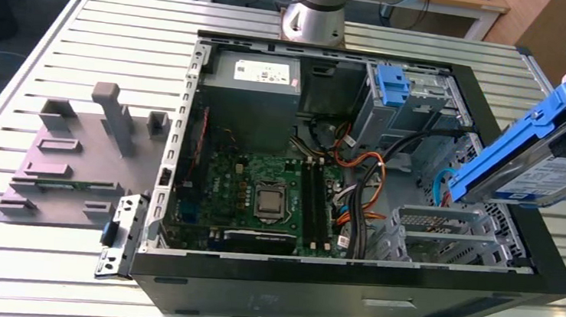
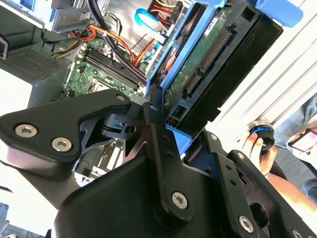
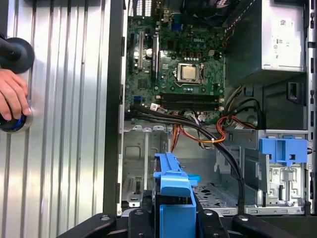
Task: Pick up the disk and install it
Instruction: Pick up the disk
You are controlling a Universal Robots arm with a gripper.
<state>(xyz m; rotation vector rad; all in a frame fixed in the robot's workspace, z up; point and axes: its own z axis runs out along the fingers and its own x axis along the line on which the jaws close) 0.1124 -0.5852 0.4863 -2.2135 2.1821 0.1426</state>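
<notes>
The disk point(image 1: 539, 162), silver in a blue plastic carrier, hangs tilted in the air above the case's edge on the exterior view's right. My gripper point(image 2: 185, 131) is shut on it, with black fingers point(image 2: 154, 116) clamping the carrier's sides. The second wrist view shows the disk's point(image 2: 198, 64) green circuit board and its connector edge. In the first wrist view the blue carrier point(image 3: 174, 191) points toward the open computer case point(image 3: 119, 124), above a grey metal drive cage point(image 1: 451, 235).
The case point(image 1: 518, 283) lies open on a slatted metal table point(image 1: 49, 261). Inside are a motherboard point(image 1: 270, 196), a grey power supply box point(image 1: 251, 86), loose cables point(image 1: 364, 173) and a blue bracket point(image 1: 393, 80). A grey fixture point(image 1: 78, 148) stands beside it. A person's hand point(image 3: 12, 96) rests on the table.
</notes>
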